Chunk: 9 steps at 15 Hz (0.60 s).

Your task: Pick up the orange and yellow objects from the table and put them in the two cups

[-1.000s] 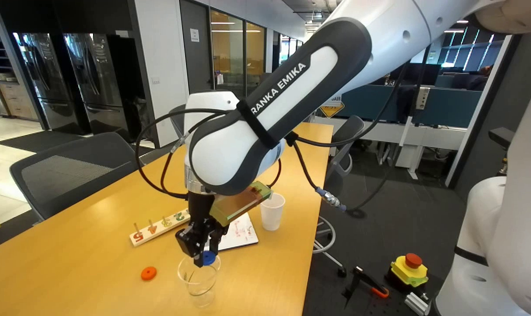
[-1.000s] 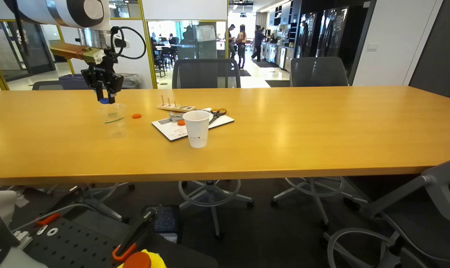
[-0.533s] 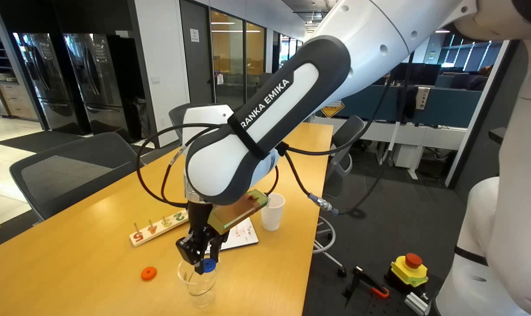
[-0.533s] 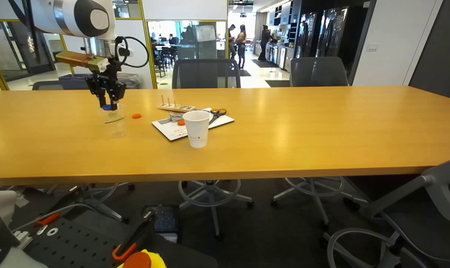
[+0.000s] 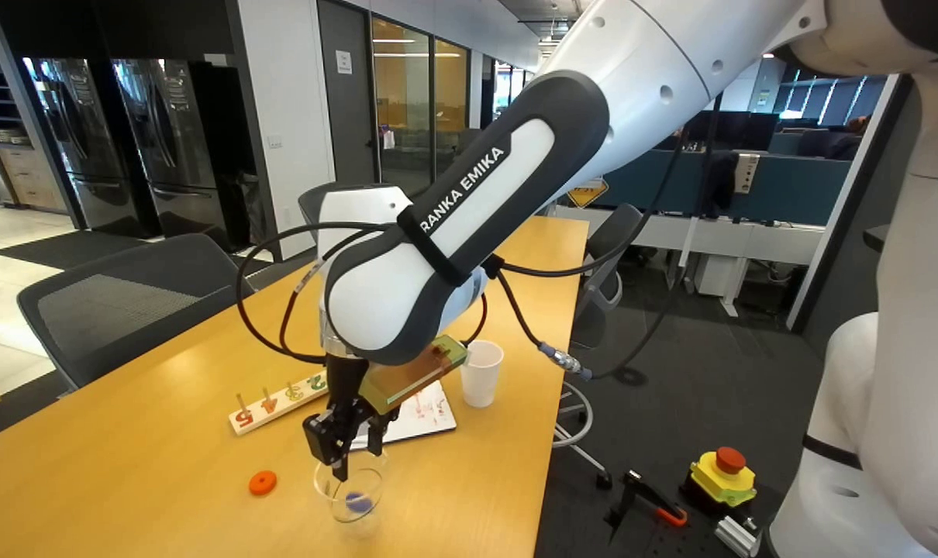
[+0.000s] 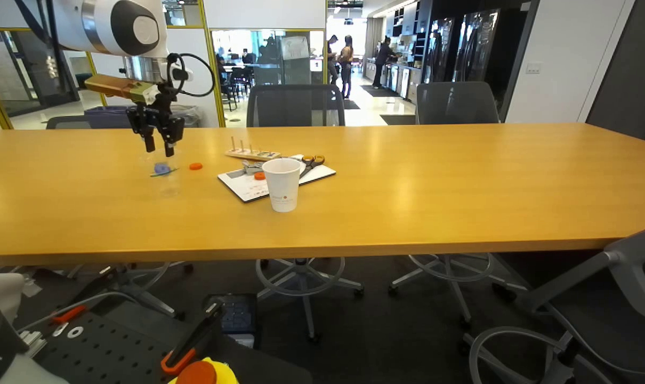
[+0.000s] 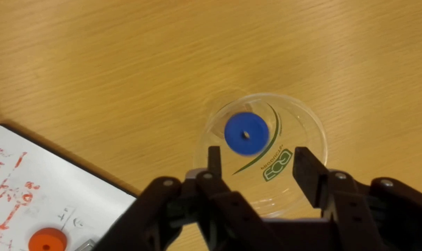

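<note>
Blue disc (image 7: 246, 143) inside clear cup (image 7: 298, 129).

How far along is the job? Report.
Done: an unrequested round blue disc is inside the clear plastic cup. In hand: nothing; the black gripper stands open at its mouth. Left: a round orange disc on the brown wooden table, another orange disc on the white board. No yellow disc shows.

arm (image 5: 469, 186): "ranka emika" | clear cup (image 7: 278, 164): "eco products" | wooden strip (image 5: 281, 402): 5, 4, 3, 2
</note>
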Motion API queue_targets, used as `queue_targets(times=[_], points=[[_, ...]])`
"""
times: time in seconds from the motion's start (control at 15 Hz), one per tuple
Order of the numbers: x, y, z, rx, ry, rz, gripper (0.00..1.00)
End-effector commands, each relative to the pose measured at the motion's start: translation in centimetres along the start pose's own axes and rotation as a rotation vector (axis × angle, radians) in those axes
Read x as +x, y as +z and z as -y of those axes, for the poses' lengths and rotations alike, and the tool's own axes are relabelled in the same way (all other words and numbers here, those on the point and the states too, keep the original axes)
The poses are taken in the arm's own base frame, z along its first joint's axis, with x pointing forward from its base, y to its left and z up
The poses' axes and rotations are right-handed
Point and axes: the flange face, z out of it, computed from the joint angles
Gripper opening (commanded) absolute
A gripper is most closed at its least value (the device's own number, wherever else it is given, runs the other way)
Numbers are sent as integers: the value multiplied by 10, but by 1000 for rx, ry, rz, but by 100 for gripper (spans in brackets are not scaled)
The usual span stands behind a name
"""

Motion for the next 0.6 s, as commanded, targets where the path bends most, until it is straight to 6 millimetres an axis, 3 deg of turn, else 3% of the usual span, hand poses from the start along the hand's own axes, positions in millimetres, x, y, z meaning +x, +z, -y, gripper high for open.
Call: queue_targets(times=[0.0,0.07,0.13,0.33,0.53], points=[[12,-14,4,-67,-22,-42,89],[16,-19,5,-92,-38,-50,98],[20,-27,8,-112,-63,-59,100],[33,-44,24,-178,-153,-96,100],[46,-43,50,-193,-279,-106,100]])
